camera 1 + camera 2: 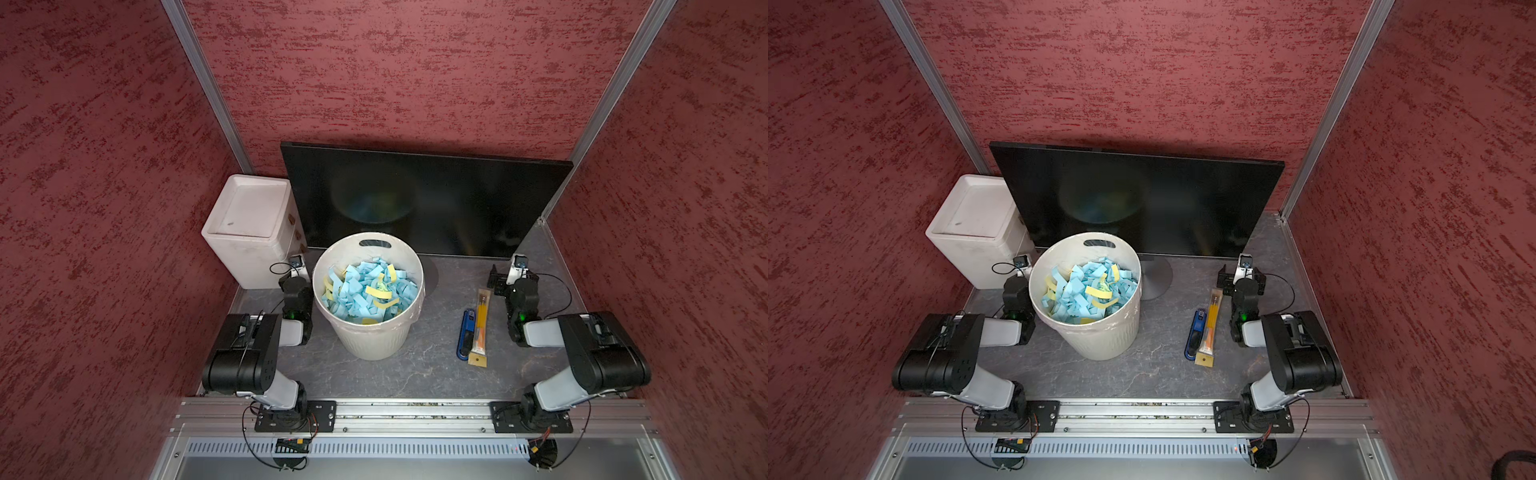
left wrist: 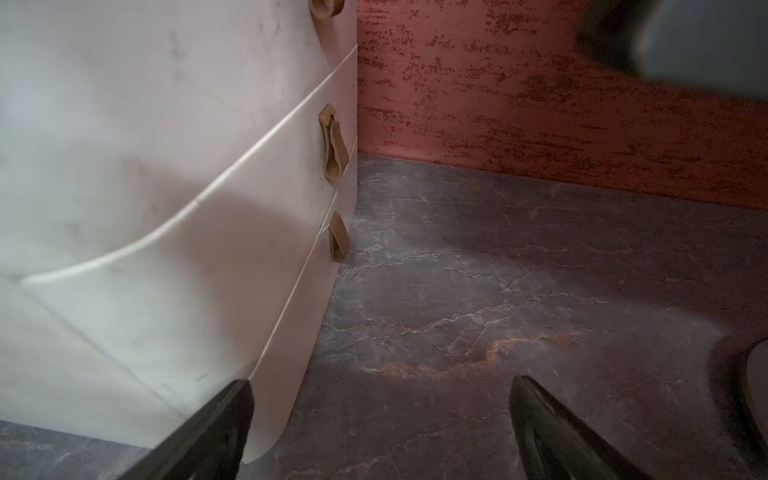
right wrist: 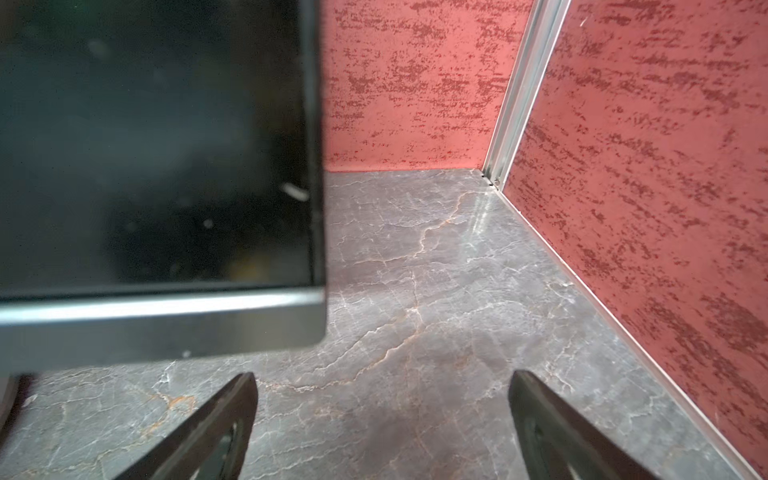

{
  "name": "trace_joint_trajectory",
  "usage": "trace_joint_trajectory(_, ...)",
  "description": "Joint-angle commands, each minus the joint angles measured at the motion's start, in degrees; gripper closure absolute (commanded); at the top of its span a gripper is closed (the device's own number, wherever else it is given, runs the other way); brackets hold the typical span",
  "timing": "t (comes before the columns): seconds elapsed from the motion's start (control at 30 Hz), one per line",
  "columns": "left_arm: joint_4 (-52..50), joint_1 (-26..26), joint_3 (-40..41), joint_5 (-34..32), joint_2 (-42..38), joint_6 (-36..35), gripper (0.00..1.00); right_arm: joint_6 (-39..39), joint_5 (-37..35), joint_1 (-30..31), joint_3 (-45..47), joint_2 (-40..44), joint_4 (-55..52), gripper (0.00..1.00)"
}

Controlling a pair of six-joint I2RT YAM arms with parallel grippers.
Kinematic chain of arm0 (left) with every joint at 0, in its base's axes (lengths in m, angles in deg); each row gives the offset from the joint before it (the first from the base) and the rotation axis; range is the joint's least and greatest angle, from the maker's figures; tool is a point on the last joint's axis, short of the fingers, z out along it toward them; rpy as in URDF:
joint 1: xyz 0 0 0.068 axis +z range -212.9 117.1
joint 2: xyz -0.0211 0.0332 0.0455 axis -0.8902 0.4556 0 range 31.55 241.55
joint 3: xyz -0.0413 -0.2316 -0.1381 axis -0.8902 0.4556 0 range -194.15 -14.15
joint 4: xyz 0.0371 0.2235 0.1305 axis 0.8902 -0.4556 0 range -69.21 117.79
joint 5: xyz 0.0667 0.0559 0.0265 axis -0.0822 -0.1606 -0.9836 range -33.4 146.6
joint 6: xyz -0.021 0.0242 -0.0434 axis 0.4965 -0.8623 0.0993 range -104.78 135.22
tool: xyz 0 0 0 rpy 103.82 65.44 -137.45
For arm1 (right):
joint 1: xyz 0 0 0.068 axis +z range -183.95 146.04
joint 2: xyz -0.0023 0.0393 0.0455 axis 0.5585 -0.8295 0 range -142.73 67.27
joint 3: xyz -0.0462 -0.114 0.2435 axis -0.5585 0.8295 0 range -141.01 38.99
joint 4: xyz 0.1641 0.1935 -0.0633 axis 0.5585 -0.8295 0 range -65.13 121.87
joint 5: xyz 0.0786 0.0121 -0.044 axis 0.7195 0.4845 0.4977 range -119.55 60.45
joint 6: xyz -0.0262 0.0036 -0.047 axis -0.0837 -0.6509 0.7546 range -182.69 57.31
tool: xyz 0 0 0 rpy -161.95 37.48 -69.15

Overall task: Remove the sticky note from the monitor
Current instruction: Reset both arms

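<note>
Left hand point(image 2: 382, 384) and right hand point(image 3: 384, 377) gape empty near the monitor point(image 1: 424, 199); print on the pencil pack point(image 1: 480, 328) illegible.

Wide black flat monitor point(image 1: 457, 208), frame centre: glossy (mirror-like). Grey veined tabletop point(image 1: 415, 365): smooth, stone-look. Round white plastic bin point(image 1: 374, 336): matt, ribbed.

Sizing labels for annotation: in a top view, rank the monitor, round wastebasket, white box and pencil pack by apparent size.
1. monitor
2. round wastebasket
3. white box: nearly the wastebasket's size, and it stands farther from the camera, so this pair is unsure
4. pencil pack
</note>
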Motion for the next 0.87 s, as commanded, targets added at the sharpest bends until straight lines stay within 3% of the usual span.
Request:
trace_joint_trajectory(0.0, 0.56, 0.37, -1.03, 1.41, -0.19, -0.26, 0.0, -1.01, 2.05, -0.45, -1.05, -0.03, -1.07, 0.01)
trace_joint_trajectory(0.83, 0.74, 0.4, -1.01, 1.35, -0.2, -0.24, 0.0, -1.09, 2.31, -0.45, -1.17, 0.04, -1.18, 0.02)
